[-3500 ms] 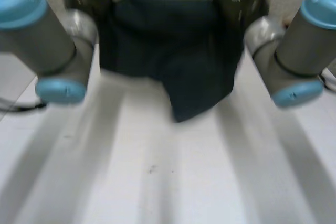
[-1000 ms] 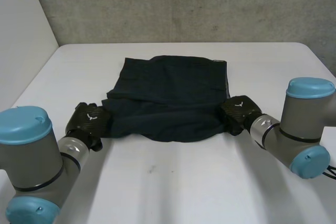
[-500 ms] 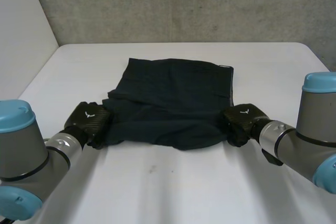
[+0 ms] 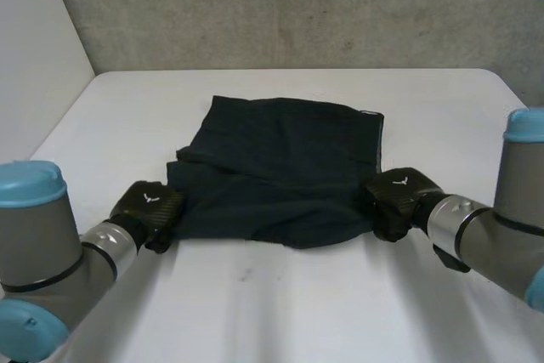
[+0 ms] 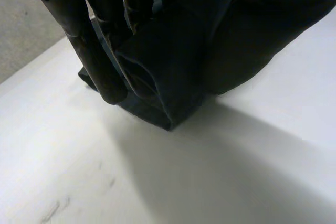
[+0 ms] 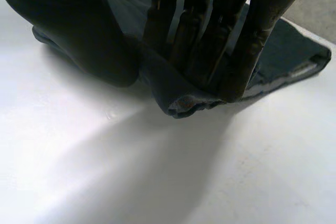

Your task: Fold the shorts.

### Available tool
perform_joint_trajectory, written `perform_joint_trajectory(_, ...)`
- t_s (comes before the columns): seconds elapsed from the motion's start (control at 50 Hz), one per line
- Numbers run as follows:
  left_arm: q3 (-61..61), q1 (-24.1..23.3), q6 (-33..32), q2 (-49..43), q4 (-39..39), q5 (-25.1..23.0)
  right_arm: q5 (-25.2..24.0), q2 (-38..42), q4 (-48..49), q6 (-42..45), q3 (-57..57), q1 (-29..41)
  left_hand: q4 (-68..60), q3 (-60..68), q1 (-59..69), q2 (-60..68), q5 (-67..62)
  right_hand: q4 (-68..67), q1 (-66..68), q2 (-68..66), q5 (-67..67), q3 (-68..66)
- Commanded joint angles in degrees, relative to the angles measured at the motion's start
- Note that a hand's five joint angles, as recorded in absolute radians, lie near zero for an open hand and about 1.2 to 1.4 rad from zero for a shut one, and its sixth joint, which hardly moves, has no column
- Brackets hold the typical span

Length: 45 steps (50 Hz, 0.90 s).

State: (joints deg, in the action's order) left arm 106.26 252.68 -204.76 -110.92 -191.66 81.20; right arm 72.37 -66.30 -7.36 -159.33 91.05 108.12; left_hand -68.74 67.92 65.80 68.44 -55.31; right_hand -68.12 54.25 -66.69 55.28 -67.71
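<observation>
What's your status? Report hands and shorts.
Left hand pinching shorts, near left corner. Right hand pinching near right corner. Shorts part-folded on table. Nothing blocking.

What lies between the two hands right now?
The shorts: in the head view their near edge runs from the left hand to the right hand, each hand pinching one end.

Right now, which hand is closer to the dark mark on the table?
Left. The left hand grips the shorts' corner beyond the mark; the right hand grips the opposite corner, farther off.

dark shorts [image 4: 285, 167], folded over, near edge lifted
</observation>
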Motion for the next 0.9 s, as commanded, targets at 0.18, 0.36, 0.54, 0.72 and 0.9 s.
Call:
perform_joint_trajectory(0.18,7.3,0.3,-10.6,22.7,32.4,-0.2,-0.9,-11.4,-34.6,24.2,3.5,-0.6,-11.3,12.1,14.2,11.6,-14.7,-11.9,25.7,-13.3,14.7,-12.3)
perform_joint_trajectory(0.36,9.6,0.8,-19.0,24.3,31.3,-0.2,-3.7,-12.1,-34.8,25.2,2.3,-0.8,-11.3,12.1,14.2,11.6,-14.7,-11.9,25.7,-13.3,14.7,-12.3)
perform_joint_trajectory(0.54,-8.5,-3.1,-16.6,6.9,19.3,0.4,-4.7,-2.7,-26.6,9.2,-9.6,-0.9,-11.3,12.1,14.2,11.6,-14.7,-11.9,25.7,-13.3,14.7,-12.3)
perform_joint_trajectory(0.72,-35.4,-7.4,-14.4,-15.0,19.1,6.4,-2.6,7.1,-18.4,-1.0,-21.1,-1.5,-11.3,12.1,14.2,11.6,-14.7,-11.9,25.7,-13.3,14.7,-12.3)
perform_joint_trajectory(0.9,-56.4,-10.7,-14.4,-29.8,18.6,16.0,7.1,15.1,-10.1,-3.1,-28.3,-1.2,23.3,-22.5,-20.4,-23.0,19.9,-11.9,25.7,-13.3,14.7,-12.3)
